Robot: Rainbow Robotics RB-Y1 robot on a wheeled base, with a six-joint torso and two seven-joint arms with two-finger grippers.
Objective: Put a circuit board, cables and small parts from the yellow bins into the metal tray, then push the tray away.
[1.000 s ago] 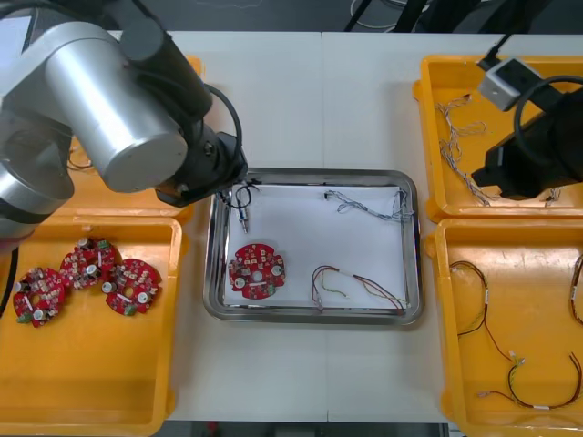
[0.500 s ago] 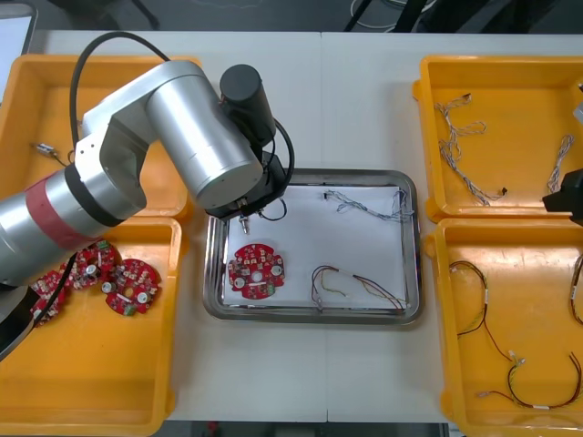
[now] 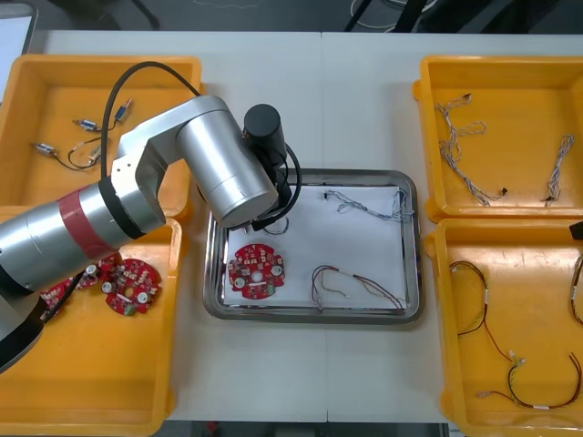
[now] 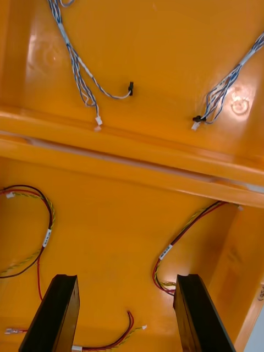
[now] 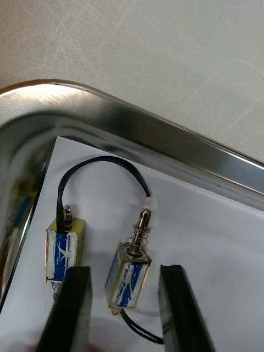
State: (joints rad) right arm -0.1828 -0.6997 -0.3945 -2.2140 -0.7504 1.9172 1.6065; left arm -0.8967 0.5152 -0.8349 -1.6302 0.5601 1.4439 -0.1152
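Metal tray point(image 3: 314, 318) at table centre, between the yellow bins point(image 3: 91, 382), white inside. Holds a round red circuit board point(image 3: 256, 270) toward its near-left corner, a red and yellow cable point(image 3: 351, 284) along its near side, and a twisted blue and white cable point(image 3: 369, 206) along its far side. Left arm point(image 3: 223, 177) reaching across the tray's far-left corner. Left gripper point(image 5: 125, 269) low over the white liner in that corner, jaws open, fingers point(image 5: 74, 308) standing apart. Between them, one small metal part point(image 5: 129, 280) lying on the liner, apparently touching neither finger (margins narrow on both sides). Just beyond one fingertip, a second part point(image 5: 63, 250), its looped black cable point(image 5: 102, 159) ending beside the first. Right gripper point(image 4: 125, 280) above the near right bin point(image 4: 121, 220), jaws open and empty, over loose red and yellow cables point(image 4: 179, 245). Spare circuit boards point(image 3: 132, 284) in the near left bin.
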